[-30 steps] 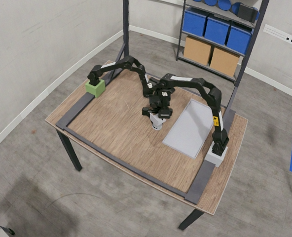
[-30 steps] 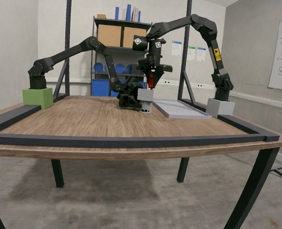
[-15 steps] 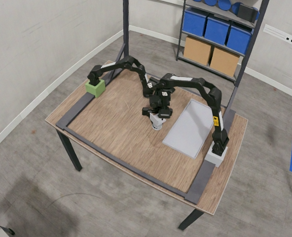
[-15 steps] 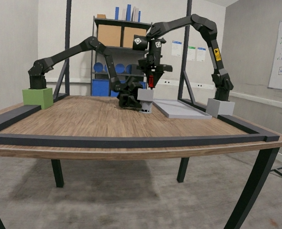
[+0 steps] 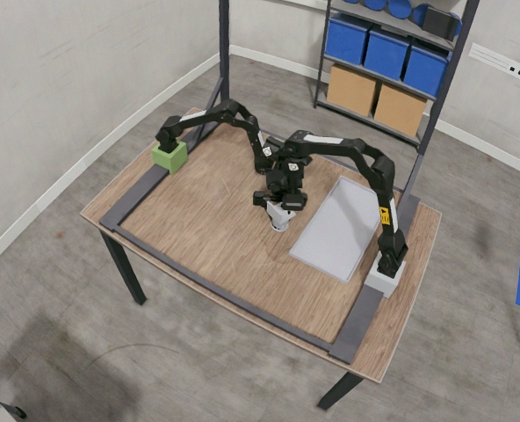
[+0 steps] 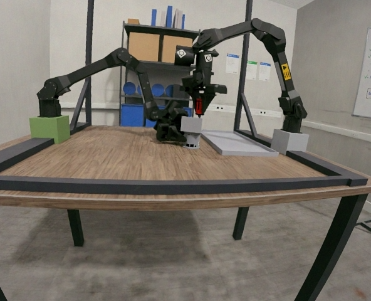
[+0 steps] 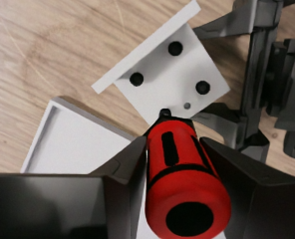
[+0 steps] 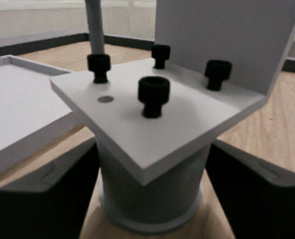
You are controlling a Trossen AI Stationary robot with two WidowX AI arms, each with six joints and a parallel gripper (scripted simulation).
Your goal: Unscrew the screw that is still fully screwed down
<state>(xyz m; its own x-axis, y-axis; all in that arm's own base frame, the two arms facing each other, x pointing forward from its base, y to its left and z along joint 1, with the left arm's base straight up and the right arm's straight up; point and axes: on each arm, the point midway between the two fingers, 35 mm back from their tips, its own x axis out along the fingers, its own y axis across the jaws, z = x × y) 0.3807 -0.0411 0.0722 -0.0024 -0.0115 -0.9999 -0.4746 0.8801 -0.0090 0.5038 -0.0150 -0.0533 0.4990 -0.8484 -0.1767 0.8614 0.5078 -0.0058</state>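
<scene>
The grey joint module (image 5: 279, 226) (image 6: 192, 141) (image 8: 152, 199) stands upright on the table, with the light grey L-shaped bracket (image 6: 191, 124) (image 7: 162, 75) (image 8: 187, 107) on top. Several black screws stand in the bracket, heads above the plate: a front screw (image 8: 153, 91), a right screw (image 8: 218, 70), a back screw (image 8: 160, 52) and a left screw (image 8: 99, 63). My left gripper (image 6: 198, 109) (image 7: 172, 143) is shut on the red screwdriver (image 6: 198, 103) (image 7: 187, 174), whose shaft meets the left screw's head. My right gripper (image 8: 151, 142) is shut on the module's body, below the bracket.
A shallow grey tray (image 5: 337, 227) (image 6: 240, 144) (image 7: 78, 144) (image 8: 23, 110) lies close beside the module, on the side of the left arm's base. The two arms' wrists are close together above and behind the module. A dark frame (image 6: 146, 187) runs along the table's edges.
</scene>
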